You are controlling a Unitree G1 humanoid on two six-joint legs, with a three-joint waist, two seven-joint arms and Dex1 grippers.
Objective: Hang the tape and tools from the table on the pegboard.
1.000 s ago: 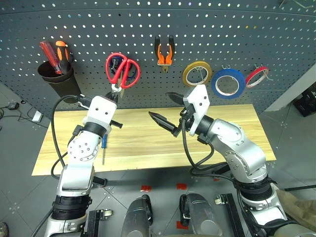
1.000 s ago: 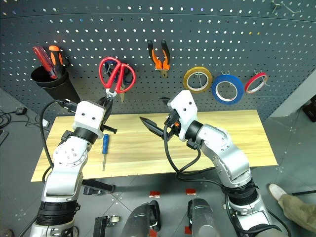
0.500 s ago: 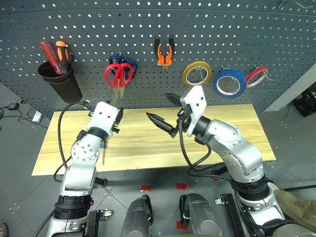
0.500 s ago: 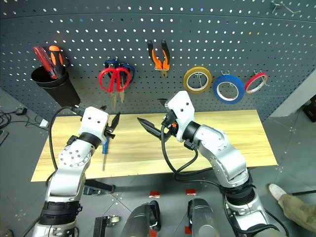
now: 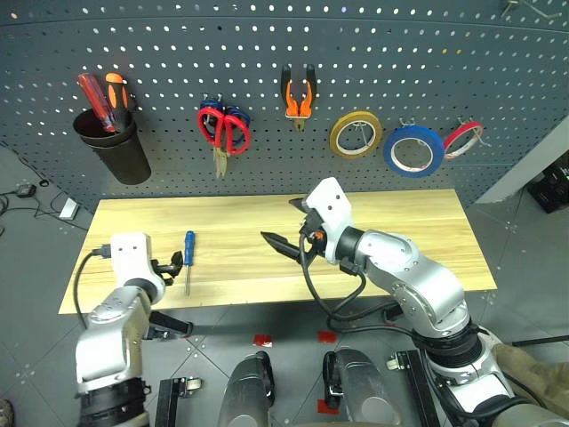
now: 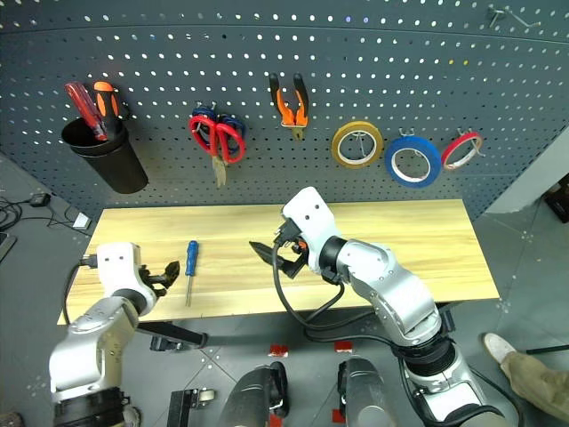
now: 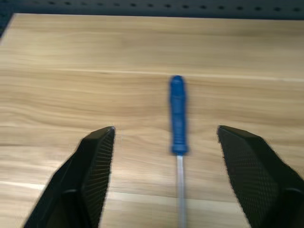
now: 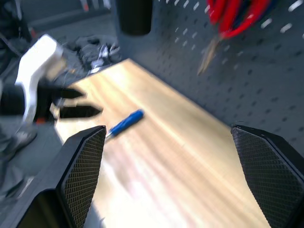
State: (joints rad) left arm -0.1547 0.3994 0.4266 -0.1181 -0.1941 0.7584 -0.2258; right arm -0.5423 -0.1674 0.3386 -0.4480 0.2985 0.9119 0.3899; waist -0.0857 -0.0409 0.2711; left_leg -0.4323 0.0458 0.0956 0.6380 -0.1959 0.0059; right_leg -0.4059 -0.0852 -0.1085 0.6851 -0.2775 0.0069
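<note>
The table (image 5: 409, 222) has a pale wood top with a smooth, faintly satin grain. Between the left gripper (image 7: 164, 142)'s matt black fingers (image 7: 97, 156), textured with a fine crosshatch, lies the screwdriver (image 7: 177, 118): glossy blue plastic handle, bare metal shaft. The pegboard (image 5: 444, 53) beyond is matt dark grey. On it, the red-handled scissors (image 5: 225, 129) and blue tape (image 5: 412, 149) look shiny.

Evenly and brightly lit from overhead, with only soft shadows under the tools on the pegboard (image 5: 267, 53). Curved at the edges in the head views (wide-lens bend). Motion-smeared in the right wrist view; slightly soft around the screwdriver (image 7: 177, 116).
</note>
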